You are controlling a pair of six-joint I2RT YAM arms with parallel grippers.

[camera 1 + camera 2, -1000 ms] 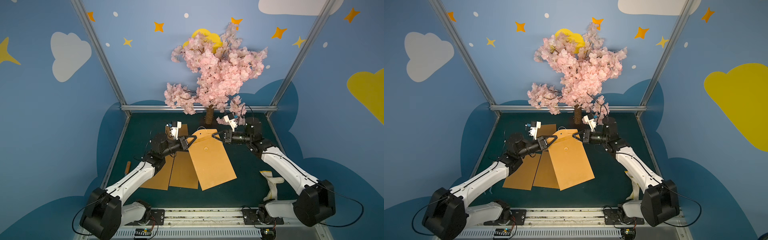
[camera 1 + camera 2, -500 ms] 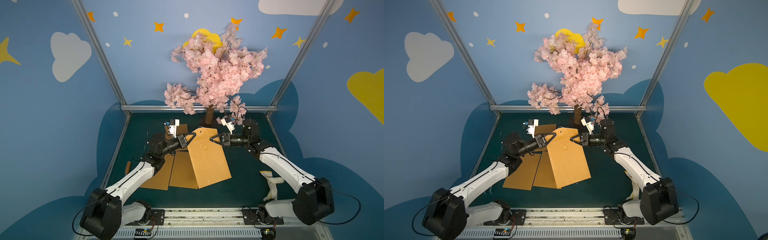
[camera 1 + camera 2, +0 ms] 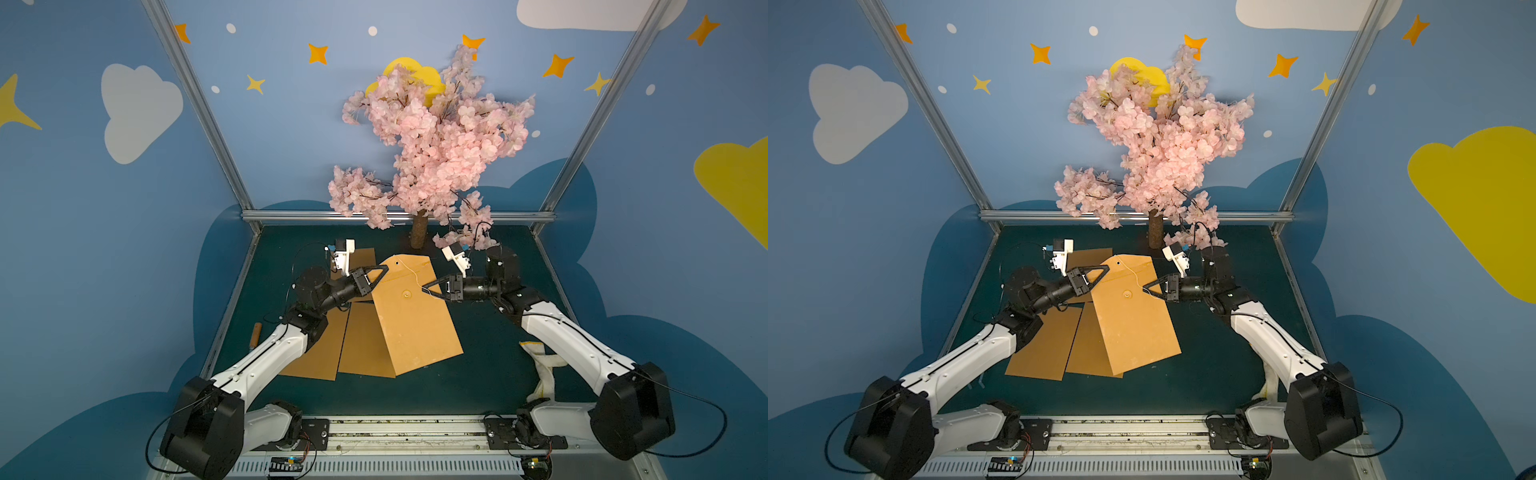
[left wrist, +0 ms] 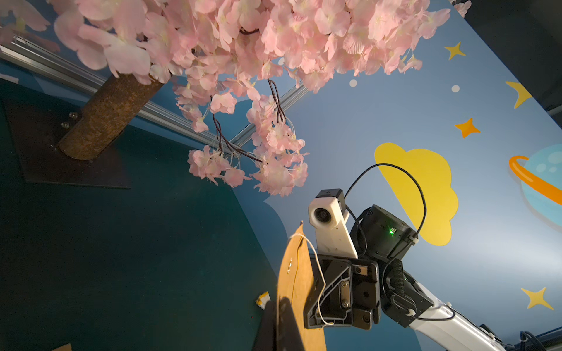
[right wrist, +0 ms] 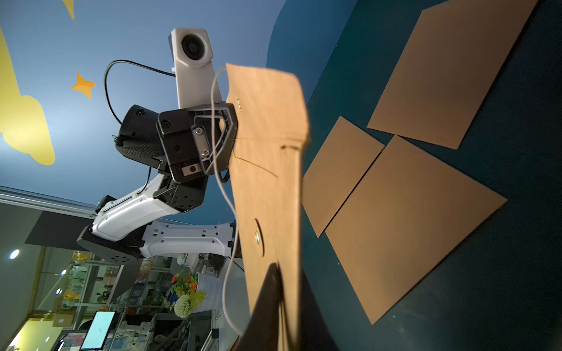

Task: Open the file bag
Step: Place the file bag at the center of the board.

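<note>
right gripper point(image 3: 424, 287) just popped open and re-pinched the file bag point(image 3: 415, 328) lower on its right edge, left gripper point(image 3: 385, 269) still clamped on its flap corner. bag's held up in the air over the middle of the table point(image 3: 490, 332), string point(image 3: 415, 274) is off the button point(image 3: 405, 294), flap looks free

Tan file bag point(image 3: 415, 324), flap end aloft

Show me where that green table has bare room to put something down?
Bare tabletop lies along the front rail, before the flat brown sheets, and between the file bag and the right arm. The back left corner is free too. The middle is crowded, and a white cloth sits by the right edge.
</note>
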